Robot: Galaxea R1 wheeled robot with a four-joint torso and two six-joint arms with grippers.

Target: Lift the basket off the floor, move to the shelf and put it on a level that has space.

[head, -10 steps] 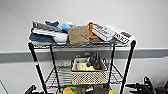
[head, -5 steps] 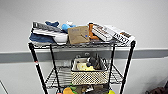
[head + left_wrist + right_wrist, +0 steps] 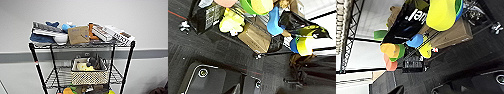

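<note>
The cream-white mesh basket [image 3: 89, 75] stands on the second wire level [image 3: 58, 77] of the black-posted shelf [image 3: 127, 67], near its front edge. Yellow and dark items lie inside it. Its mesh side [image 3: 341, 22] also shows in the right wrist view. The top tier [image 3: 75, 45] is piled with boxes and blue cloth. Both wrist views look at the rack's lower part and the dark grey carpet floor [image 3: 225, 55] [image 3: 456, 62]. I cannot make out the fingers of either gripper.
Colourful toys [image 3: 258, 6] [image 3: 442, 13] fill a lower tier, and a brown cardboard box [image 3: 254, 37] [image 3: 456, 35] sits at the bottom. Caster wheels [image 3: 184, 25] [image 3: 496, 26] rest on the carpet. A pale wall with a grey rail [image 3: 150, 53] is behind the rack.
The whole head picture is almost unchanged, and the rack sits in the same place in it; the camera stayed still. The basket stays where it was on its tier.
</note>
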